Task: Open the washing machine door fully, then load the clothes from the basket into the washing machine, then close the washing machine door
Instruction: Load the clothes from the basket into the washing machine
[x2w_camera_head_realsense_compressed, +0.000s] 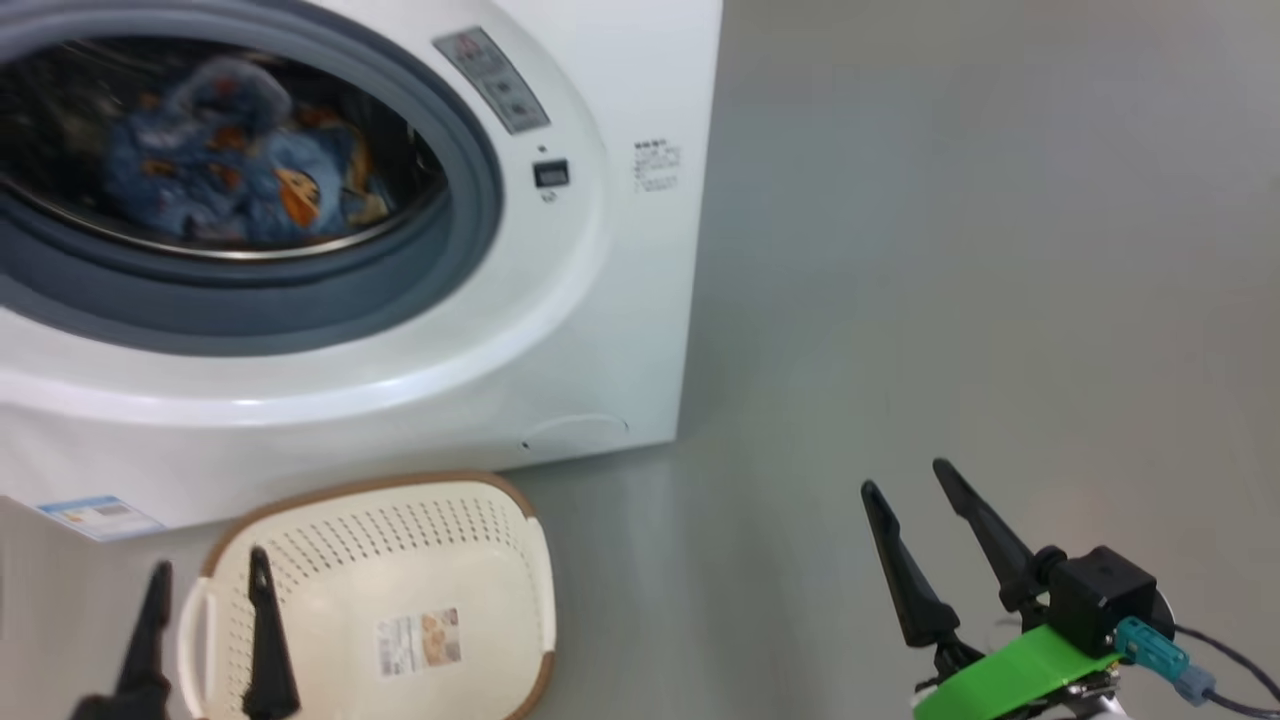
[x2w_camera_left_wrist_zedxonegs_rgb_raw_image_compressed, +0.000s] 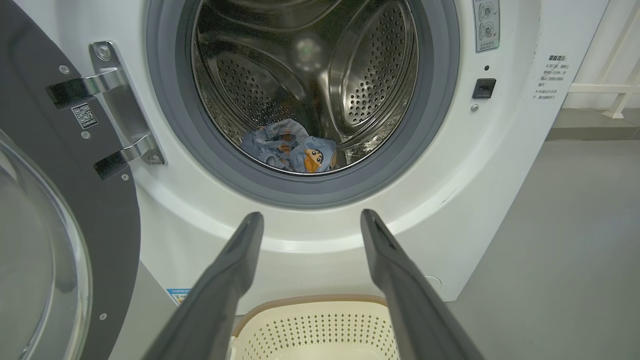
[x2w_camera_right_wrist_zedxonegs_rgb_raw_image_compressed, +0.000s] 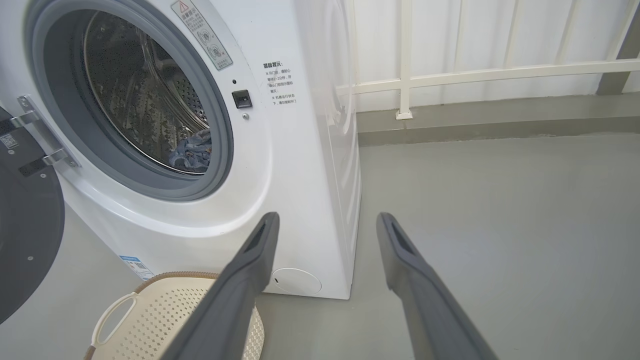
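The white washing machine (x2w_camera_head_realsense_compressed: 560, 330) (x2w_camera_left_wrist_zedxonegs_rgb_raw_image_compressed: 490, 165) (x2w_camera_right_wrist_zedxonegs_rgb_raw_image_compressed: 300, 190) stands with its door (x2w_camera_left_wrist_zedxonegs_rgb_raw_image_compressed: 55, 210) (x2w_camera_right_wrist_zedxonegs_rgb_raw_image_compressed: 25, 225) swung wide to the left. Light blue clothes (x2w_camera_head_realsense_compressed: 240, 170) (x2w_camera_left_wrist_zedxonegs_rgb_raw_image_compressed: 292, 152) (x2w_camera_right_wrist_zedxonegs_rgb_raw_image_compressed: 192, 150) with orange figures lie at the bottom of the steel drum. The cream basket (x2w_camera_head_realsense_compressed: 400, 600) (x2w_camera_left_wrist_zedxonegs_rgb_raw_image_compressed: 320, 330) (x2w_camera_right_wrist_zedxonegs_rgb_raw_image_compressed: 150, 320) sits on the floor before the machine, with only a sticker on its bottom. My left gripper (x2w_camera_head_realsense_compressed: 205, 575) (x2w_camera_left_wrist_zedxonegs_rgb_raw_image_compressed: 310, 220) hangs open over the basket's left end, pointing at the drum. My right gripper (x2w_camera_head_realsense_compressed: 905, 475) (x2w_camera_right_wrist_zedxonegs_rgb_raw_image_compressed: 327, 220) is open above bare floor to the right of the basket.
Grey floor (x2w_camera_head_realsense_compressed: 1000, 250) stretches to the right of the machine. A white railing (x2w_camera_right_wrist_zedxonegs_rgb_raw_image_compressed: 500, 75) and a low kerb run along the back wall. A round cap (x2w_camera_right_wrist_zedxonegs_rgb_raw_image_compressed: 295, 281) sits low on the machine's front, and a blue energy label (x2w_camera_head_realsense_compressed: 95, 515) lies at its lower left.
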